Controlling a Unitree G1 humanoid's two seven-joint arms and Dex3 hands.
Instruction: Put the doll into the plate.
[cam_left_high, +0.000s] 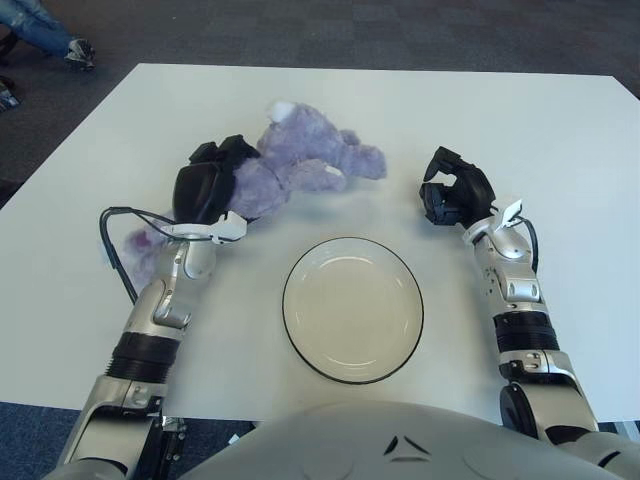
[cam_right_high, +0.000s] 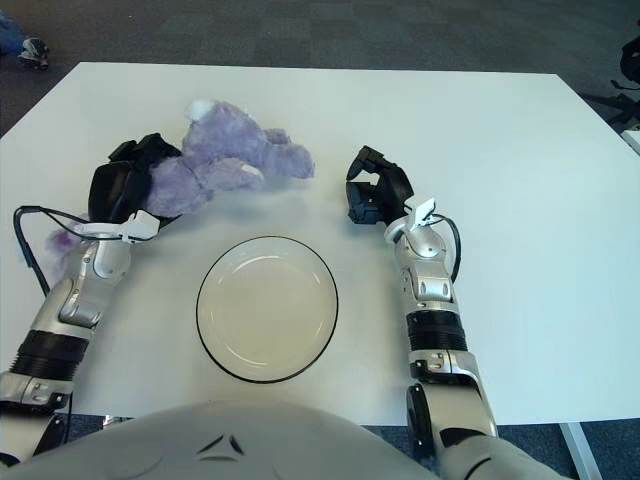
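The left hand (cam_left_high: 208, 185) is seen in the upper left part of the frame, its black fingers (cam_left_high: 232, 152) clenched into the body of the purple doll (cam_left_high: 300, 165). The doll is gripped at its middle: its head and one arm are stretched out to the right of the hand, toward the centre of the frame, and the head end appears lifted a little off the table, though how far cannot be told. A white patch is shown at the doll's top end, above and to the right of the hand. A further stretch of purple plush (cam_left_high: 145, 248) is visible at the lower left of the hand, beside the silver forearm, lying low against the white table (cam_left_high: 560, 130); it cannot be told for certain whether this is the doll's leg. A black cable (cam_left_high: 108, 240) is looped at the left of the forearm.

The plate (cam_left_high: 352, 309) is placed in the lower centre of the frame, round, pale, with a dark rim. It is set below and to the right of the doll, well apart from it; nothing is lying in it. The doll is therefore held above the plate's upper left edge in the picture, not over the plate.

The right hand (cam_left_high: 452, 188) is shown in the right centre of the frame, above and to the right of the plate, its fingers curled inward around nothing.
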